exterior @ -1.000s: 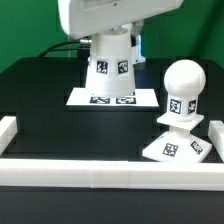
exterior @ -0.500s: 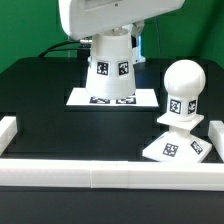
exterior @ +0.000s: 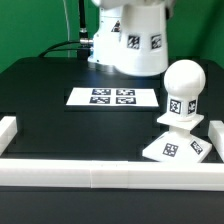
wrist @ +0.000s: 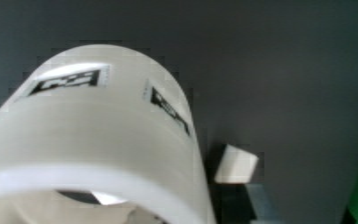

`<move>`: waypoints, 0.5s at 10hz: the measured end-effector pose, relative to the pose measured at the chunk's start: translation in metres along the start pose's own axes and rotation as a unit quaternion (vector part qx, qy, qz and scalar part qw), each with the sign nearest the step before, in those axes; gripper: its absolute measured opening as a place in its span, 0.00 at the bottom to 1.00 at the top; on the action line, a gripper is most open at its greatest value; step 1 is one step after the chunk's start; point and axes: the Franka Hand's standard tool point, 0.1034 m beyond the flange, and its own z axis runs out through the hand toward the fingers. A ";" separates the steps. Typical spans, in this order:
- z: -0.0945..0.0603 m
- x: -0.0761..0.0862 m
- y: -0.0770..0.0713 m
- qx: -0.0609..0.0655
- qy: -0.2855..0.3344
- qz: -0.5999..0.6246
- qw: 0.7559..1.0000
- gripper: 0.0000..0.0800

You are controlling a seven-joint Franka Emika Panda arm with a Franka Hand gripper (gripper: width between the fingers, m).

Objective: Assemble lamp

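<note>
Only exterior view shows bulb on base, wrist view shade's hollow mouth

No words, brand names or numbers can be read anywhere. The only signs are a warning triangle on the robot's base and black-and-white square tags: on the shade, the bulb, the base and the marker board. Their patterns are too small to decode.

Shade lifted off marker board, shifted toward exterior view's right, tilted.
</note>
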 end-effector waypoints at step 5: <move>-0.018 0.051 -0.031 0.001 -0.002 0.026 1.000 0.06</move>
